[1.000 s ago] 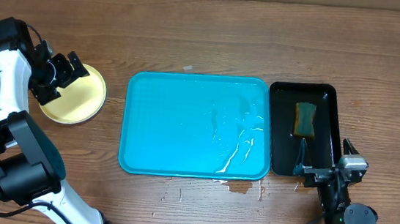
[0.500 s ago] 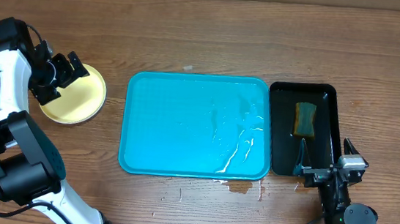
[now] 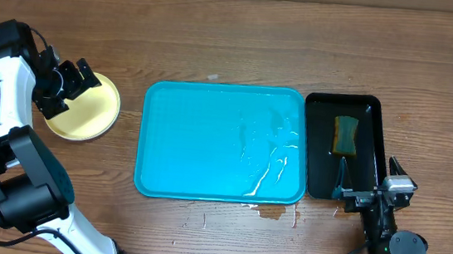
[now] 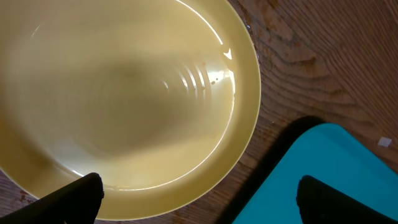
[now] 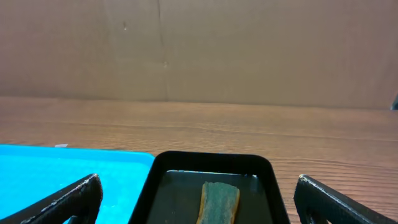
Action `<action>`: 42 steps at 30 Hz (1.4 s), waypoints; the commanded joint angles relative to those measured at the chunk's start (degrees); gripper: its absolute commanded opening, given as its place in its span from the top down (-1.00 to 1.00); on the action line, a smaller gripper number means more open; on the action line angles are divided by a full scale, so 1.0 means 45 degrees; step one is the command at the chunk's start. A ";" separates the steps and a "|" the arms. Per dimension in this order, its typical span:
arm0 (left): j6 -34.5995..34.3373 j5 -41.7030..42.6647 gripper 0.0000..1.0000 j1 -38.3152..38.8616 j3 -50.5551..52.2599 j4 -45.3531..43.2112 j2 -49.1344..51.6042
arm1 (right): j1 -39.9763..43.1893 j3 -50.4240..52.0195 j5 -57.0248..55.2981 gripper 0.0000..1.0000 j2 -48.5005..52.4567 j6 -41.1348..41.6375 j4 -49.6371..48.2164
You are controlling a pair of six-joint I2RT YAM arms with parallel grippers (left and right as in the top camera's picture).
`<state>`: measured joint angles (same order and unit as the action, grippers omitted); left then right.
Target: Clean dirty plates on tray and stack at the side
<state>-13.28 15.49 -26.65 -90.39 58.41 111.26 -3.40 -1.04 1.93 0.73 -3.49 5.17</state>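
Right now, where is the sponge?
In the overhead view, the sponge lies in the black tray, just right of the blue tray.

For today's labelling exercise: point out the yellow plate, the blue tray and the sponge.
yellow plate (image 3: pixel 94 114): overhead view, bare right side.
blue tray (image 3: pixel 200 141): overhead view, bare floor.
sponge (image 3: pixel 345 135): overhead view, its middle.

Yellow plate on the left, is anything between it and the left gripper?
Nothing visible. The left gripper hangs open directly over the yellow plate, whose surface is bare. The blue tray lies off to one side.
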 commanded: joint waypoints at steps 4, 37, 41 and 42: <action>0.0238 0.0126 -1.00 -0.0010 0.0058 -0.0049 0.0010 | 0.0010 0.0131 -0.0087 -1.00 -0.0126 -0.0092 -0.0083; 0.0238 0.0107 -1.00 0.5931 0.0092 0.0019 -0.9267 | 0.0010 0.0131 -0.0092 -1.00 -0.0126 -0.0092 -0.0083; 0.0350 -0.0015 -1.00 0.5926 0.0714 0.0024 -1.0248 | 0.0010 0.0131 -0.0092 -1.00 -0.0126 -0.0092 -0.0083; 0.0335 -0.0219 -1.00 0.5926 0.1064 0.0005 -1.0545 | 0.0010 0.0131 -0.0092 -1.00 -0.0126 -0.0092 -0.0083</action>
<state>-13.26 15.70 -0.08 -89.41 58.24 67.16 -3.40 -1.06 1.93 0.73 -3.49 5.15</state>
